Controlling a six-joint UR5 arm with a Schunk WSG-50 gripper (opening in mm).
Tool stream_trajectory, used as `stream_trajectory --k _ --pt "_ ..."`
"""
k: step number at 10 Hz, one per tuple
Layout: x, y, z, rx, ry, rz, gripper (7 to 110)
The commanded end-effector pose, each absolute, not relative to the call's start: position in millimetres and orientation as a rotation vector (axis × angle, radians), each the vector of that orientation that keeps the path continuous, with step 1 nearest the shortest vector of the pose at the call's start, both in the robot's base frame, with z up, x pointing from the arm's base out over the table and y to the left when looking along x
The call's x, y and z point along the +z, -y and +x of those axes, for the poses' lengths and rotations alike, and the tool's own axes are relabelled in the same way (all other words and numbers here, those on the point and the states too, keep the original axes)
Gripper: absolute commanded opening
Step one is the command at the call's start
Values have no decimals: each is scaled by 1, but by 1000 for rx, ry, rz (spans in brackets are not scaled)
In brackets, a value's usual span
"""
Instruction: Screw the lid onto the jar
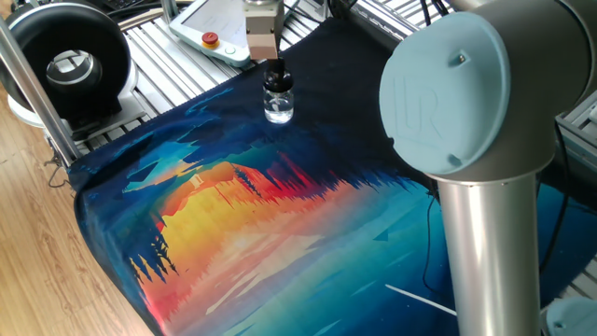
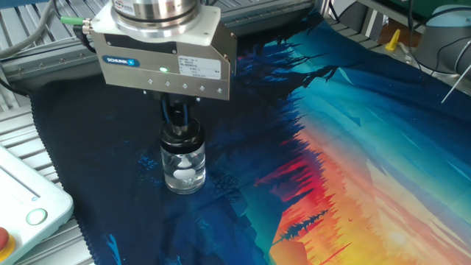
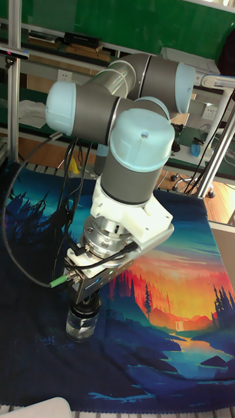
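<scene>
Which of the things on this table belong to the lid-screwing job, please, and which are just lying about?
Job:
- jar, upright on the cloth
- lid, on the jar's neck
- gripper, directly above the lid

Lying about:
- black ring-shaped device
- pendant with red button
- printed cloth

Wooden floor (image 1: 37, 243) beside table's colourful printed cloth (image 1: 280, 215).

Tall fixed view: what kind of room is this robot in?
Probably a robotics lab or workshop. A grey and pale-blue robot arm works over a table draped with a colourful sunset-forest cloth, metal frame posts stand around it, and shelves with equipment sit behind.
</scene>
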State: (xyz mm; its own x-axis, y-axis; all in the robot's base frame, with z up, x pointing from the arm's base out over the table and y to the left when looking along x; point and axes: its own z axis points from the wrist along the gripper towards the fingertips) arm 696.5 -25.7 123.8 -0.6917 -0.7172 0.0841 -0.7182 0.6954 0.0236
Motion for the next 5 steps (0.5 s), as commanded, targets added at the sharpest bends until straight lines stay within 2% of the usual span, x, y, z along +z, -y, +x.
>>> stream_trajectory --k 1,5 --pt "124 20 696 -64 2834 1222 22" --pt "119 22 697 -57 2830 1227 22"
